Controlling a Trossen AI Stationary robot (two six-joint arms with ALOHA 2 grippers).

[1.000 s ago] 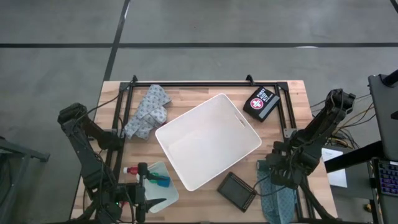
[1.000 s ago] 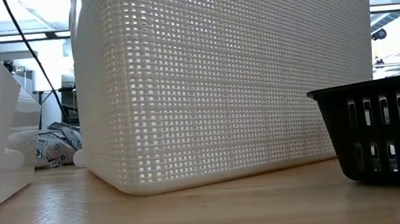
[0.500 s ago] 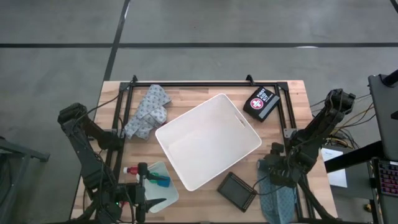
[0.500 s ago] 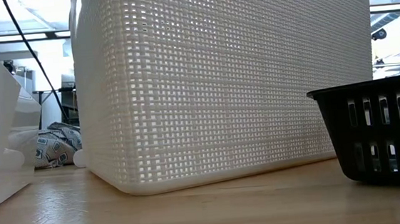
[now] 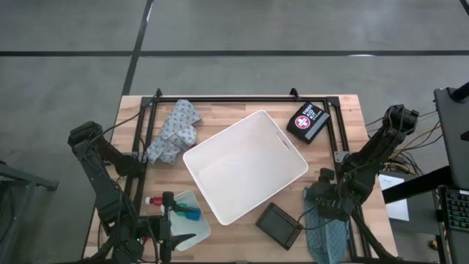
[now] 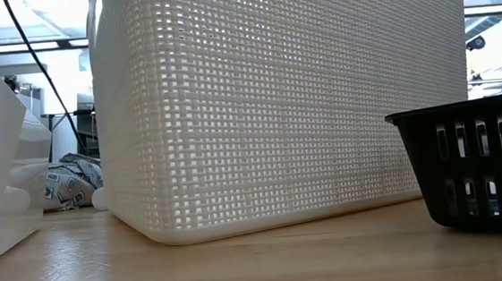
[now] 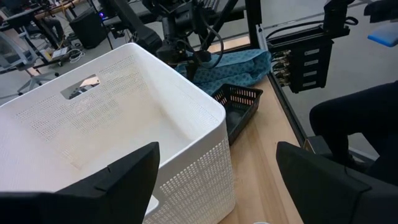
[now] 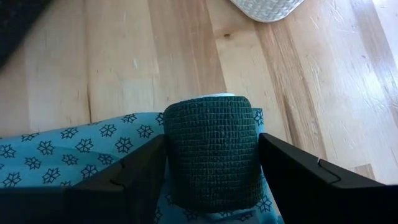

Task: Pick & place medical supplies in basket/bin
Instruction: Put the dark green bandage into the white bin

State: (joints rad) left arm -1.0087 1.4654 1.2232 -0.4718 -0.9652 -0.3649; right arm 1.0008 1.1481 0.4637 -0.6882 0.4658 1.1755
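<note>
Over the blue patterned cloth (image 8: 68, 163) at the desk's near right corner, the right gripper (image 8: 211, 165) is closing around a dark green roll of crinkly bandage wrap (image 8: 211, 149), jaws still open at its sides, which looks light, squashy and grippy, best held across its round middle on its way to the large white rectangular plastic bin (image 5: 245, 166) mid-desk.

A white cross on red marks the small black pouch (image 5: 308, 121) at two o'clock from the bin (image 5: 245, 166); its lettering is unreadable.

The white bin (image 5: 245, 166) fills the frame's centre. Bare wood lies open at upper centre, between the patterned cloth (image 5: 174, 130) and the first-aid pouch (image 5: 308, 121).
</note>
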